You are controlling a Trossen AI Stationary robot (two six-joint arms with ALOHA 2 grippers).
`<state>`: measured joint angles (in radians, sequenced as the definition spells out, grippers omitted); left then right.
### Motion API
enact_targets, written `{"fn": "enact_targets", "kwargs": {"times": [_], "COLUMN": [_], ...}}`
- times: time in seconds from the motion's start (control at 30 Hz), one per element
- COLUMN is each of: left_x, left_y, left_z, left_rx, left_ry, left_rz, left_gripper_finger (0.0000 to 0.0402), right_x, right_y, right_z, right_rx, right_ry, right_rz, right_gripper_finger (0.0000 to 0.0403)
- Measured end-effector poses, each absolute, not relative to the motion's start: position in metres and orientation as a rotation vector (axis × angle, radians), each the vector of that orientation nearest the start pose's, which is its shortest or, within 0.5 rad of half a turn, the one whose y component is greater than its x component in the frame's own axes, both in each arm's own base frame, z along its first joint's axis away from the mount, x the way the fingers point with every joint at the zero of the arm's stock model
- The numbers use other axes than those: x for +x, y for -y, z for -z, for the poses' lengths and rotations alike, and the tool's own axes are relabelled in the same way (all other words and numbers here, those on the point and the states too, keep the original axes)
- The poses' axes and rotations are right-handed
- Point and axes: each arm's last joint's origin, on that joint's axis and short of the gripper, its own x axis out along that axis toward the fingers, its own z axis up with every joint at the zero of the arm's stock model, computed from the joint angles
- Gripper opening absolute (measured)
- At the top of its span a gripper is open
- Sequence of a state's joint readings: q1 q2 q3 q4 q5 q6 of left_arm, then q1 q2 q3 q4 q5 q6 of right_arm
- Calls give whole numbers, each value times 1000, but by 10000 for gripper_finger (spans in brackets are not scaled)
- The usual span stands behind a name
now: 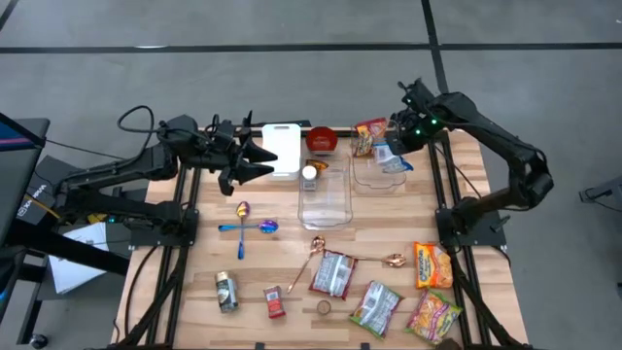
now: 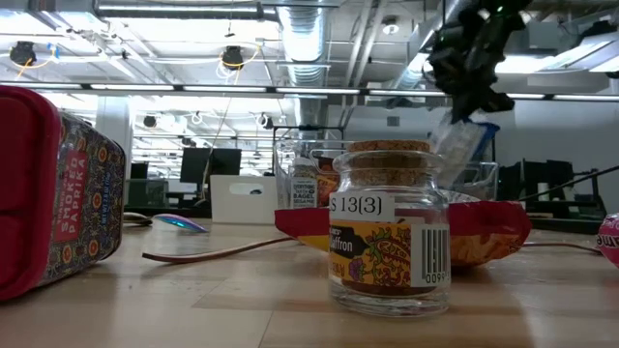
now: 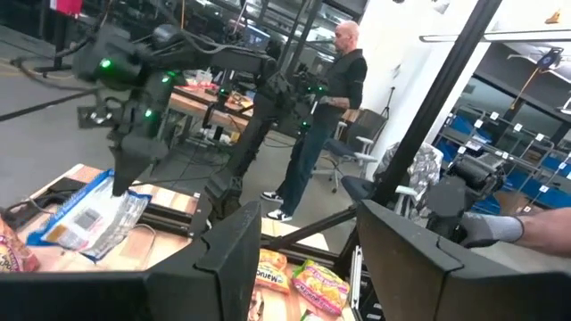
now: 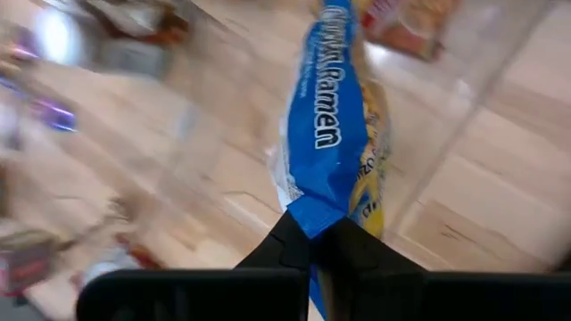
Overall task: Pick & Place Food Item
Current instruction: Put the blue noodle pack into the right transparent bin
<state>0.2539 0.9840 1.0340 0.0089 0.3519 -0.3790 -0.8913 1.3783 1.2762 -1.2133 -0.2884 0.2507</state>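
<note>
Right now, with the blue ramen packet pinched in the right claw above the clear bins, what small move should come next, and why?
Probably lower it. The right claw is shut on the blue ramen packet, which hangs above the clear bin at the table's far right. Easing down before letting go should drop it inside. The left claw waits by the white box.

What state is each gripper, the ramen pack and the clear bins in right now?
right gripper: shut on the blue ramen pack, raised above the right clear bin.
blue ramen pack: hanging from its pinched edge, off the table.
left gripper: open, empty, by the white box.
right clear bin: upright, ramen pack above it.
left clear bin: upright, small jar at one end.
</note>
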Motion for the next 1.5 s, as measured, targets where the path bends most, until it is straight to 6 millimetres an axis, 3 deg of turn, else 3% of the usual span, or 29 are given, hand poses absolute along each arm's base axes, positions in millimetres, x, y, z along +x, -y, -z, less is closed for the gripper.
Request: {"fn": "enact_targets", "kwargs": {"times": [0.63,1.0,1.3,1.5], "left_x": [206,206,206,206], "left_y": [-43,-43,-43,-41], "left_z": [-401,-401,-401,-401], "left_rx": [-360,-361,-364,-364], "left_ry": [37,36,36,35], "left_rz": [109,109,110,116], "left_gripper_finger": [182,182,182,182], "right_x": [185,219,247,251], "right_y": [210,209,202,202], "right_z": [-251,-230,-217,-229], "right_rx": [992,998,976,1007], "right_ry": [-1309,-1278,-1236,-1110], "right_rz": [682,625,560,540], "right_gripper_finger": [0,10,69,129]}}
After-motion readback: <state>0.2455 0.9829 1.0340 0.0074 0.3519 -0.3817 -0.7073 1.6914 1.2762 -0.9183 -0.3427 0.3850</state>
